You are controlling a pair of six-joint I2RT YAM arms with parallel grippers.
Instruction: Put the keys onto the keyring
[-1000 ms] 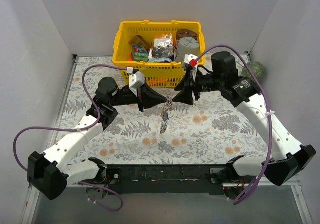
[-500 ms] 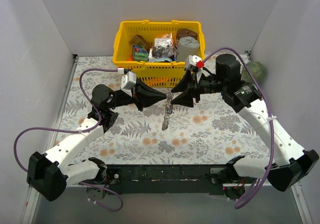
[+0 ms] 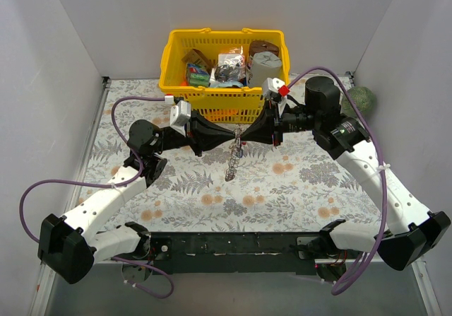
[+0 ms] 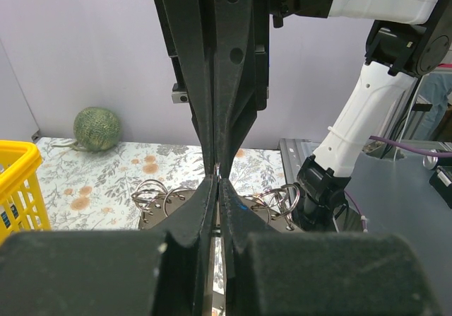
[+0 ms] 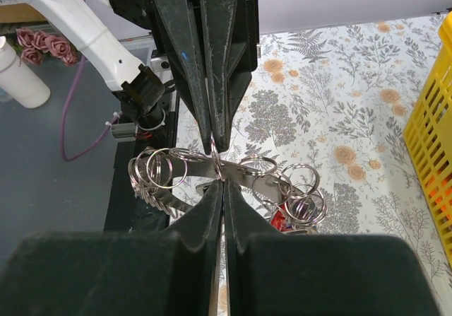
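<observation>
Both grippers meet tip to tip above the middle of the table. The keyring [image 3: 235,150] is a flat metal plate edged with many small split rings [image 5: 159,169], and it hangs between them. My left gripper [image 3: 232,142] [image 4: 217,182] is shut on the keyring [image 4: 159,204]. From the opposite side, my right gripper [image 3: 246,138] [image 5: 221,183] is shut on the keyring [image 5: 261,183], at a ring on its rim. A short dangling bunch [image 3: 229,170] hangs below the plate. A small red piece [image 5: 277,220] shows among the rings. I cannot make out single keys.
A yellow basket [image 3: 173,61] full of packets and containers stands at the back, just behind the grippers. A green ball [image 3: 360,98] [image 4: 97,128] lies at the back right corner. Grey walls close in the left, back and right sides.
My right gripper's jaws, open around the keyring before, have shut on it. The left gripper has stayed shut. The dangling bunch has shifted slightly.
</observation>
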